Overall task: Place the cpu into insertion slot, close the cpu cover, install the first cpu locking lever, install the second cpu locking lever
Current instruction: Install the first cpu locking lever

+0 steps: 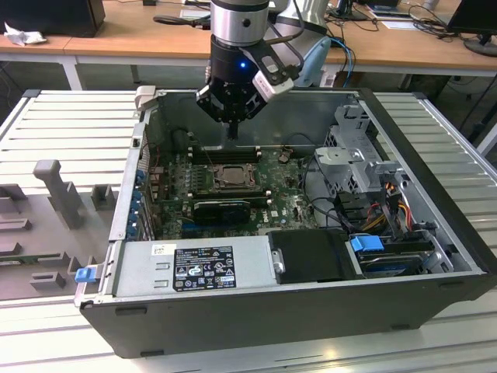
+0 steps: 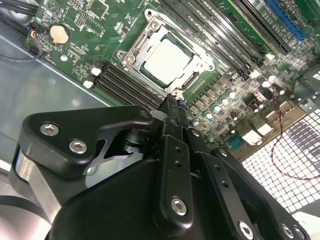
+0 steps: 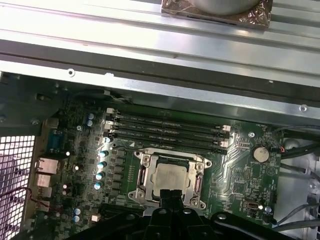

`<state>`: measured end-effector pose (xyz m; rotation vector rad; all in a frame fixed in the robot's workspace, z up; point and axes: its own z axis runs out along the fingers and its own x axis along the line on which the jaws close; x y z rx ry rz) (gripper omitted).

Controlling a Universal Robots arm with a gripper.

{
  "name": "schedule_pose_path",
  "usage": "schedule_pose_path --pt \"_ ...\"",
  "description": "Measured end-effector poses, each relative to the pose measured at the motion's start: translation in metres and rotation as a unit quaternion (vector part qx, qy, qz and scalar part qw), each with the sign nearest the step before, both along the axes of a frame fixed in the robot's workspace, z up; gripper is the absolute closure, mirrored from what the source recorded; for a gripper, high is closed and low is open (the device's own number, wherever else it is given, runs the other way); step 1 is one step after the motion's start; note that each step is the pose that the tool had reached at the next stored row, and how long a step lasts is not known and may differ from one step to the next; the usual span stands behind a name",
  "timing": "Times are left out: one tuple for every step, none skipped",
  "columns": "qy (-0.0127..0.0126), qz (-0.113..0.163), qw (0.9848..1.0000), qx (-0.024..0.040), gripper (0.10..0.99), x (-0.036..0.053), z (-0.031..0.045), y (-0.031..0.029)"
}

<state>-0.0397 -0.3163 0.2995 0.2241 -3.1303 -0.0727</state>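
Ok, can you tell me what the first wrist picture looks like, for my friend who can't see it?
A pale silver cpu lies flat in the middle of a green motherboard, framed by the silver cpu cover. The black gripper, shut, points at the frame's edge, and long black memory slots run on the cpu's other side.

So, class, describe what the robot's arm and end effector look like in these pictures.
The arm is a silver-grey cylinder ending in a black wrist with a blue light and a white-framed box. The end effector is black, with silver screws.
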Motion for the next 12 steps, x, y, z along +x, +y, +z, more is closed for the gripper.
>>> schedule_pose_path --pt "0.0000 0.002 1.0000 0.0000 0.980 0.0000 0.0000 0.0000" --pt "0.0000 0.006 1.0000 0.0000 0.980 0.0000 0.0000 0.0000" --pt "0.0000 0.007 1.0000 0.0000 0.980 0.0000 0.0000 0.0000" --pt "0.0000 0.010 1.0000 0.0000 0.980 0.0000 0.0000 0.0000" --pt "0.0000 0.014 0.9999 0.0000 0.980 0.0000 0.0000 0.0000" --pt "0.0000 0.021 0.9998 0.0000 0.980 0.0000 0.0000 0.0000" --pt "0.0000 0.027 0.9996 0.0000 0.980 0.0000 0.0000 0.0000" --pt "0.0000 0.038 0.9993 0.0000 0.980 0.0000 -0.0001 0.0000" --pt "0.0000 0.047 0.9989 0.0000 0.980 -0.0001 0.0000 0.0000" --pt "-0.0003 0.049 0.9988 0.0001 0.980 -0.0023 -0.0001 0.0000" --pt "-0.0005 0.049 0.9988 0.0000 0.980 -0.0063 -0.0001 0.0000" --pt "-0.0009 0.049 0.9988 0.0000 0.980 -0.0111 -0.0001 0.0000"
